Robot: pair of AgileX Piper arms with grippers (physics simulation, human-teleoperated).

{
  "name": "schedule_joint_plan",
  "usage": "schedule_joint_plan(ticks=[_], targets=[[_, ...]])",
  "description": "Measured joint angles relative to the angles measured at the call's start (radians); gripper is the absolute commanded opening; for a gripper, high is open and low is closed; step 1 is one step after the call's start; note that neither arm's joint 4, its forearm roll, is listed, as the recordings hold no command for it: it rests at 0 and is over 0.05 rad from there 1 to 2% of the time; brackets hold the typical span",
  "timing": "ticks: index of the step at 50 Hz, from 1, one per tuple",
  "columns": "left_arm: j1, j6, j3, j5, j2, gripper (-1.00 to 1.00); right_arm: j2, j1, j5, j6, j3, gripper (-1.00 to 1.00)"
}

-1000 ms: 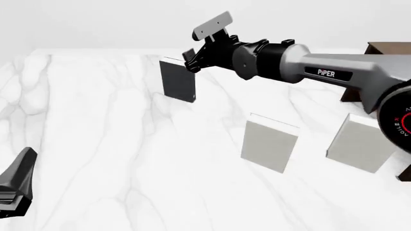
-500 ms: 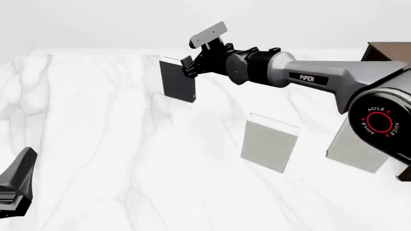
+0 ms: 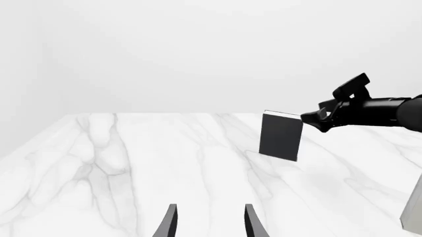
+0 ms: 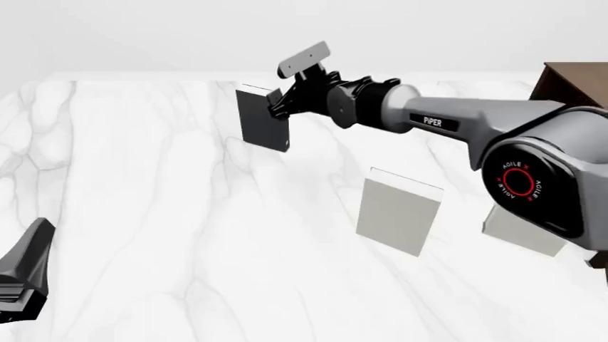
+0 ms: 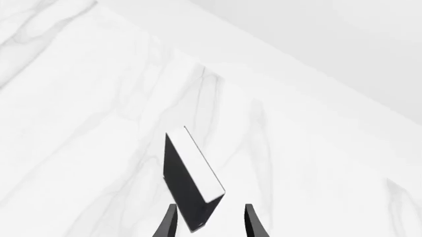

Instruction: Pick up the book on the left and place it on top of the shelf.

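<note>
Charcoal book (image 4: 262, 118) upright on the marble desk (image 4: 171, 214), right end effector (image 4: 278, 100) closing in on its top corner.

The book stands at the desk's 11 o'clock, far from the brown shelf (image 4: 570, 85) at 2 o'clock. In the right wrist view the fingers are apart, straddling the book's near edge; the left end effector (image 3: 208, 222) idles, also parted. To grip well, I judge the arm should centre the cover between both fingers, seat deeper past the page edge, then close squarely so the thin book doesn't tip.

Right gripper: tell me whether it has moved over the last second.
Yes. The right gripper has edged left toward the upright dark book, which stayed put; its fingers now straddle the book's top corner.
</note>
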Motion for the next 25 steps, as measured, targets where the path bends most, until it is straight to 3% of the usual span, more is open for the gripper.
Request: schedule_joint_plan(ticks=[25], targets=[[0.000,0.000,0.000,0.000,0.000,1.00,0.082,-0.002,0.007,0.008,-0.059,1.00]])
